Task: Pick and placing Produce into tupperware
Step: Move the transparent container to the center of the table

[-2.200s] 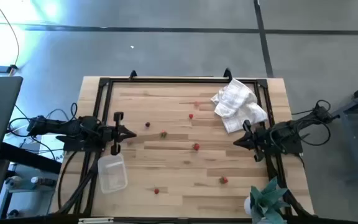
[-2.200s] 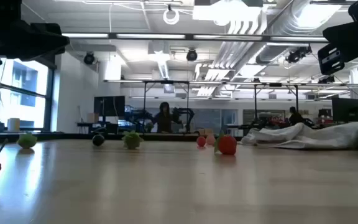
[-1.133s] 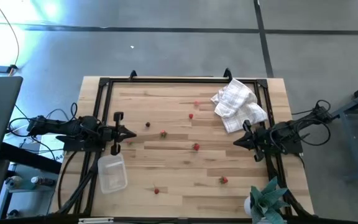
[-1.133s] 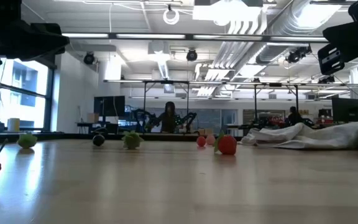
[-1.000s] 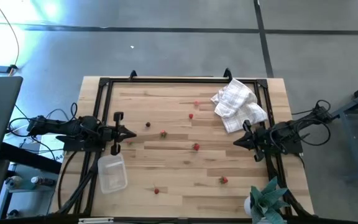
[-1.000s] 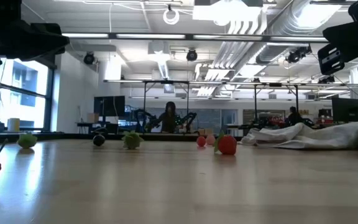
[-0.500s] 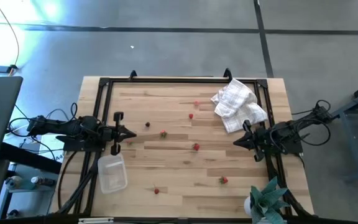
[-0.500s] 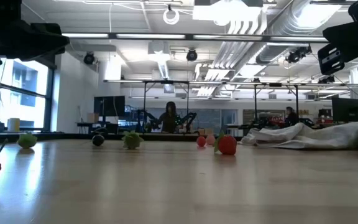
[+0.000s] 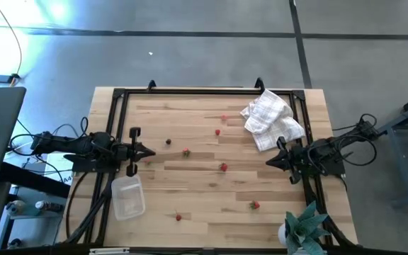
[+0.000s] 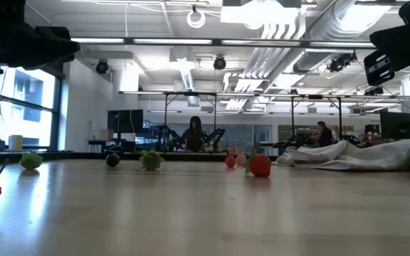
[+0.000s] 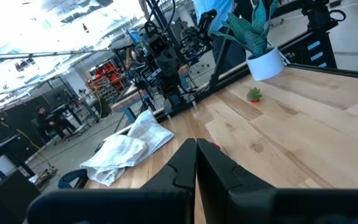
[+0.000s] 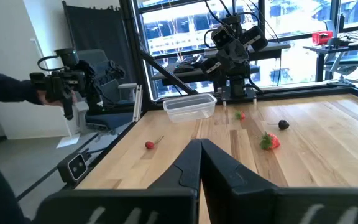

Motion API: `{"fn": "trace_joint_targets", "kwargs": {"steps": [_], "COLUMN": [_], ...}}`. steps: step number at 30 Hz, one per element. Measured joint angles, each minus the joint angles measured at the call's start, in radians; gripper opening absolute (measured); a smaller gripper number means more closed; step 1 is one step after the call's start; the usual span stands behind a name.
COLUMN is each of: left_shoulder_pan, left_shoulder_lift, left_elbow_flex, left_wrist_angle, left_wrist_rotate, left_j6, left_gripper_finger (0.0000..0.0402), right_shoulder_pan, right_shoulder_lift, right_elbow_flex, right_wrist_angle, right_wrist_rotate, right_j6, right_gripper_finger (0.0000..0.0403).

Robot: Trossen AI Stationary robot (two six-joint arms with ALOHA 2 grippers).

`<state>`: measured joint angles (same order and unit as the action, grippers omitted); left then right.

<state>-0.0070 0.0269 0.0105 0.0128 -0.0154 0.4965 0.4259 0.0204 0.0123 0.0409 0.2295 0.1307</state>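
Produce [image 9: 223, 167] dots mid-table, tupperware [image 9: 127, 197] near the left edge; left gripper [image 9: 149, 152] and right gripper [image 9: 269, 162] fingers clenched, empty.

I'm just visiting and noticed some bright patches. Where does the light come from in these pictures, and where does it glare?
High view: a pale glare patch lies on the grey floor beyond the light wooden table. Low view: ceiling lights shine off the tabletop. Right wrist view: bright windows backlight the small clear plastic container.
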Motion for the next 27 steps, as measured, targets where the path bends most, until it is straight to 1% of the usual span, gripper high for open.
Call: {"fn": "trace_joint_targets", "kwargs": {"steps": [4,6,9,13,15,17,20,23,25,27], "left_shoulder_pan": [0.000,0.000,0.000,0.000,0.000,0.000,0.000,0.000,0.000,0.000], "left_shoulder_lift": [0.000,0.000,0.000,0.000,0.000,0.000,0.000,0.000,0.000,-0.001], "left_elbow_flex": [0.000,0.000,0.000,0.000,0.000,0.000,0.000,0.004,0.028,0.077], "left_wrist_angle": [0.001,0.016,0.097,0.257,0.331,0.407,0.546,0.749,0.866,0.898], "left_wrist_rotate": [0.000,0.001,0.004,-0.015,-0.019,-0.028,-0.072,-0.072,-0.028,0.053], "left_j6": [-0.004,-0.045,-0.191,-0.395,-0.468,-0.505,-0.512,-0.480,-0.440,-0.367], "left_gripper_finger": [0.0003,0.0003,0.0003,0.0003,0.0003,0.0003,0.0003,0.0003,0.0003,0.0003], "right_shoulder_pan": [0.000,0.000,0.000,0.000,0.000,0.000,0.000,0.000,0.000,0.000], "right_shoulder_lift": [0.000,0.000,0.000,0.000,0.000,0.000,0.000,0.000,0.000,0.000], "right_elbow_flex": [0.000,0.000,0.000,0.000,0.000,0.000,0.000,0.000,0.000,0.000], "right_wrist_angle": [0.000,0.000,0.000,0.000,0.000,0.000,0.000,0.000,0.000,0.000], "right_wrist_rotate": [0.000,0.000,0.000,0.006,0.006,0.006,0.006,0.006,0.006,0.006], "right_j6": [0.000,0.000,0.000,0.009,0.020,0.027,0.027,0.026,0.026,0.026], "right_gripper_finger": [0.0000,0.0000,0.0000,0.0000,0.0000,0.0000,0.0000,0.0000,0.0000,0.0000]}}
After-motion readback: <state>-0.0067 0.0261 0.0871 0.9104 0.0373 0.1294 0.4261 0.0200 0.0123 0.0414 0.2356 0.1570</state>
